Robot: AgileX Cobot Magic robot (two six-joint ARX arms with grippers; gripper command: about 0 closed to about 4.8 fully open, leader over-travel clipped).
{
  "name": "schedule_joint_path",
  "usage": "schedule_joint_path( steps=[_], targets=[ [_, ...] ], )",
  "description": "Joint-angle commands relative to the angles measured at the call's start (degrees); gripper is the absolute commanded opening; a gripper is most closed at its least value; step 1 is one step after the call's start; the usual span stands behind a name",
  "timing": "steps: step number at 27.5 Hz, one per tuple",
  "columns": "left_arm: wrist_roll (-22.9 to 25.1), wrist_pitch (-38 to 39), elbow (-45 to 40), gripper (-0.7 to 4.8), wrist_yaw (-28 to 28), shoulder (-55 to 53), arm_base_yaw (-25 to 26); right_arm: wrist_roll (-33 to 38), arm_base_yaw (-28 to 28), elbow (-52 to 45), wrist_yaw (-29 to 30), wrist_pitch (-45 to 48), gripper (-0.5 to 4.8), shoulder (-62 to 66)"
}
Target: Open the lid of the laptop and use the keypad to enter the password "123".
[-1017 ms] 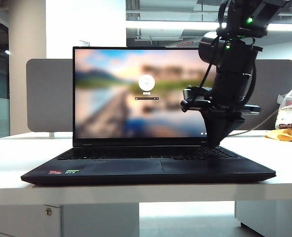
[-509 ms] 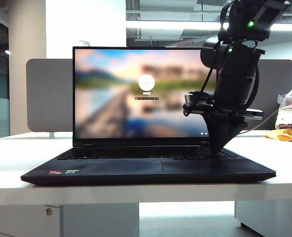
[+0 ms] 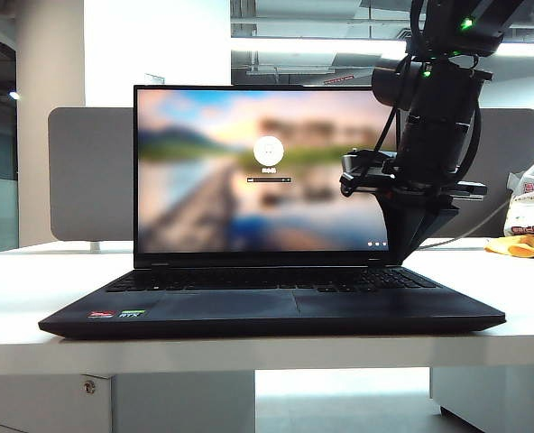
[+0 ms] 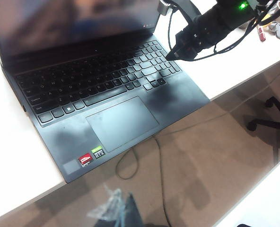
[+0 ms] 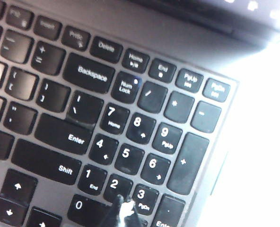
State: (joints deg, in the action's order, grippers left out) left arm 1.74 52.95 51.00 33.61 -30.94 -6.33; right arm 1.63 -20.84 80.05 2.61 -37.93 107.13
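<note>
The laptop (image 3: pixel 276 314) stands open on the white table, its lid (image 3: pixel 204 180) upright with a blurred login screen lit. My right gripper (image 3: pixel 396 260) is shut to one point and hangs just above the right end of the keypad (image 3: pixel 249 281). In the right wrist view its white-tipped point (image 5: pixel 121 206) sits over the gap between the 2 key (image 5: pixel 113 185) and the 3 key (image 5: pixel 143 194). In the left wrist view the right gripper (image 4: pixel 170 56) hovers over the number keys (image 4: pixel 154 52). My left gripper (image 4: pixel 124 211) shows as one dark blurred tip, shut, over the floor in front of the table.
A grey divider panel (image 3: pixel 91 171) stands behind the laptop. Bags and an orange cloth (image 3: pixel 524 244) lie at the table's far right. A cable (image 4: pixel 130 161) hangs off the table's front edge, and an office chair base (image 4: pixel 272 120) stands on the floor.
My right gripper has stayed in about the same place above the keypad. The laptop and its screen look the same.
</note>
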Motion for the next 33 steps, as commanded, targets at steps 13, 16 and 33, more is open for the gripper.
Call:
schedule_joint_path(
  steps=[13,16,33],
  targets=[
    [0.70,-1.03,0.31,-0.04,0.00,0.02,-0.09,-0.24,0.59,0.31,-0.76,-2.45,-0.05,2.86],
    [0.92,-1.22,0.31,-0.04,-0.04,0.02,-0.09,-0.61,0.59,0.35,-0.83,-0.57,-0.05,-0.02],
    [1.29,-1.11,0.31,-0.04,0.02,0.13,-0.09,-1.68,1.01,-0.59,-1.05,-2.08,-0.05,-7.85]
  ],
)
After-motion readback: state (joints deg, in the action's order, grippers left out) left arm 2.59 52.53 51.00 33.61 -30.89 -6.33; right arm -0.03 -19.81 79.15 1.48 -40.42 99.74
